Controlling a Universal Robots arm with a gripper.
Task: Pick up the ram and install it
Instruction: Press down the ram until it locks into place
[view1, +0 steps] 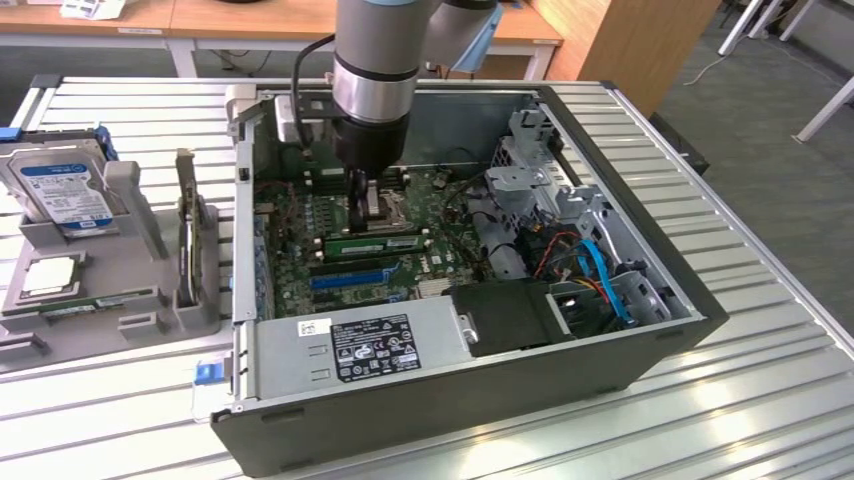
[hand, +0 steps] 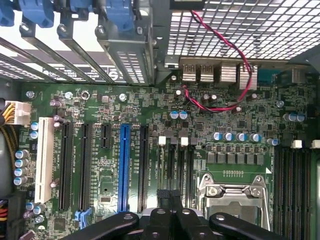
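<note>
The ram (view1: 378, 243) is a thin green stick lying lengthwise along a memory slot on the motherboard (view1: 300, 215) inside the open computer case (view1: 627, 190). My gripper (view1: 362, 208) reaches down into the case just behind the stick, on its far side in the exterior view. I cannot tell whether it touches the stick. In the wrist view the gripper (hand: 170, 196) is shut, black fingers (hand: 161, 194) together with nothing seen between them, above bare memory slots (hand: 175, 165) and beside the metal CPU socket (hand: 232, 197).
A long blue slot (view1: 358, 276) (hand: 123, 165) runs next to the ram. A grey power supply (view1: 360, 345) fills the case's near side; drive cages and cables (view1: 587, 260) crowd the exterior view's right. Outside, a grey tray (view1: 147, 320) holds a hard drive (view1: 60, 185) and an upright card (view1: 190, 235).
</note>
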